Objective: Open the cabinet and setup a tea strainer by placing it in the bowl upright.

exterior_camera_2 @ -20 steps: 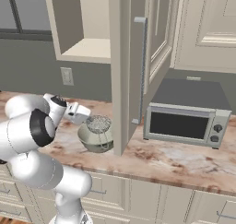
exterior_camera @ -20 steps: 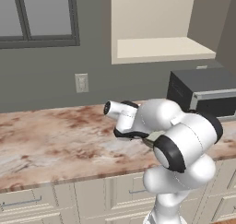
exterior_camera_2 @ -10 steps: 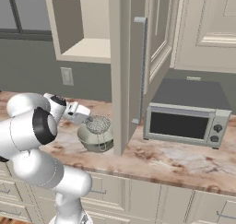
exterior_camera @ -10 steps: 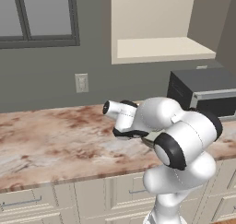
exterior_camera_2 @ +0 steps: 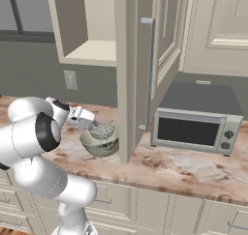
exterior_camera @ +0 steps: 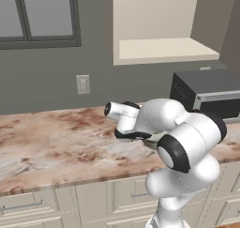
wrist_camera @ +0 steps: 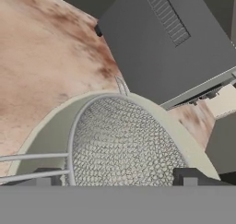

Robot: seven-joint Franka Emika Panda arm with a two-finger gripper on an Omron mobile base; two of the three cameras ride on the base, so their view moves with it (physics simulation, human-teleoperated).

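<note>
My jaws are apart around the tea strainer [wrist_camera: 124, 144] sitting in the bowl [exterior_camera_2: 100, 141]; lifting out crooked could snag its wire handle and tip it.

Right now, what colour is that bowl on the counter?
Pale grey-green bowl, clearest in the right base view.

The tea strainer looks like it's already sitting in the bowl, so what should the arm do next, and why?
Probably lift the end effector straight up and away. The tea strainer sits in the bowl, mesh cup opening upward, and the fingertips stand wide on either side of it.
</note>
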